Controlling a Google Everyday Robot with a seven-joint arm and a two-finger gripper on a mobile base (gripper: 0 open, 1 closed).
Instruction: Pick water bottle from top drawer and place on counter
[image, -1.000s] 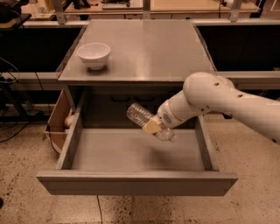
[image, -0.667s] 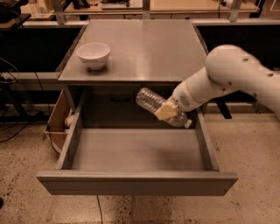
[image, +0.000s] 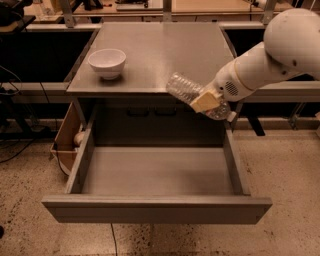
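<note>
– Water bottle (image: 182, 87) status?
– Out of the top drawer (image: 155, 210), which stands pulled open, no bottle in it. Pick looks done; placing is left.
– Gripper?
– Gripper (image: 206, 103) is clamped on the bottle, in the air above the drawer's back right, at the front edge of the counter (image: 165, 50). The bottle is tilted, its upper end overlapping that edge. As far as I can tell it isn't resting there.
– Anything on the counter?
– White bowl (image: 107, 62), front left, well apart from the bottle.
– Versus the earlier frame?
– Bottle and gripper are higher. Before, they hung in front of the dark opening under the countertop; now they're level with the top. Drawer and bowl unchanged.
</note>
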